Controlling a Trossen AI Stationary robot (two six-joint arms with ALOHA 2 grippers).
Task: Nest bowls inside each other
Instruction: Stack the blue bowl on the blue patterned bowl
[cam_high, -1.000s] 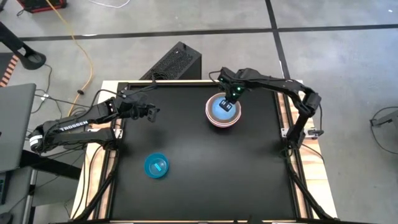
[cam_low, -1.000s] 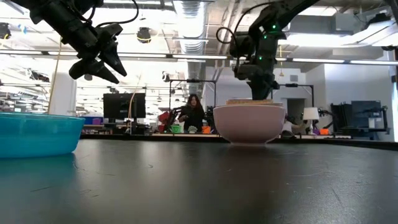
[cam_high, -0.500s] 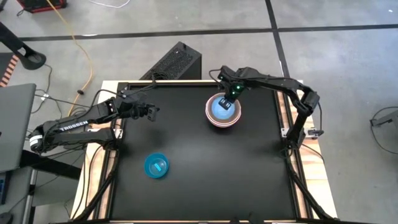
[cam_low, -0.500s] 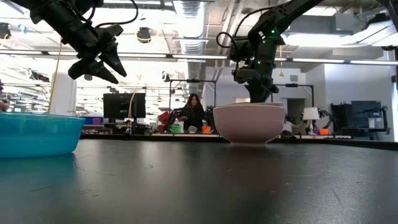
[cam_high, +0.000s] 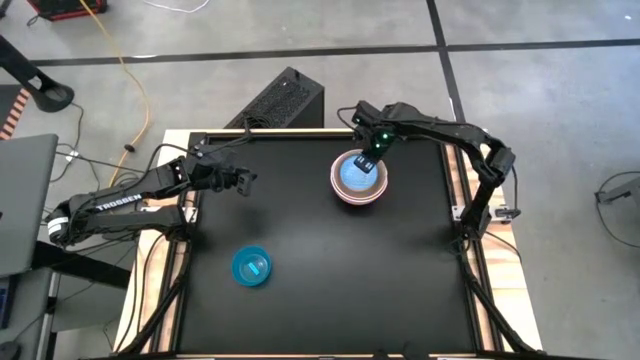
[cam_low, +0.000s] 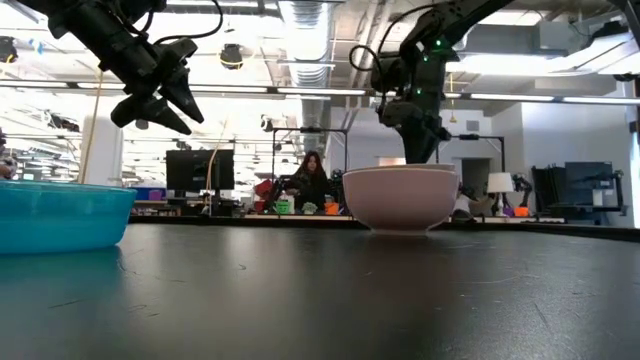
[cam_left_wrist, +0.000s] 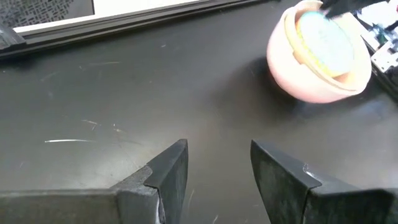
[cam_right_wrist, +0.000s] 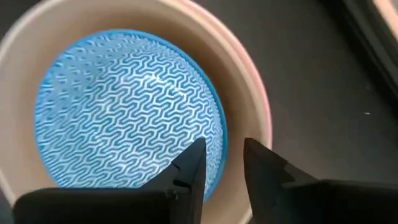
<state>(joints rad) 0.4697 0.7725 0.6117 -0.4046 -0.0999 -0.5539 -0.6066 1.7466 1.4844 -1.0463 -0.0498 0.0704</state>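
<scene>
A stack of bowls stands at the table's far right of centre. Its outer bowl is pink (cam_high: 336, 188) and holds a beige bowl (cam_right_wrist: 239, 93). A blue patterned bowl (cam_right_wrist: 124, 106) lies innermost. My right gripper (cam_right_wrist: 225, 158) hangs open just above the stack, pointing down. Its fingers stand over the blue bowl's rim on the side toward the table's right edge, touching nothing. A second blue bowl (cam_high: 251, 267) rests on its base alone near the front left. My left gripper (cam_high: 245, 180) hovers open above the table's left part.
A black box (cam_high: 285, 100) stands behind the table's far edge and a laptop (cam_high: 20, 200) lies off its left side. Bare black tabletop (cam_high: 330, 270) lies between the stack and the lone blue bowl. A person (cam_low: 310, 185) sits far off in the room.
My right gripper has opened and let go over the stack, staying almost in place. The pale rim that stood above the pink bowl's edge in the low view has sunk out of sight inside it.
</scene>
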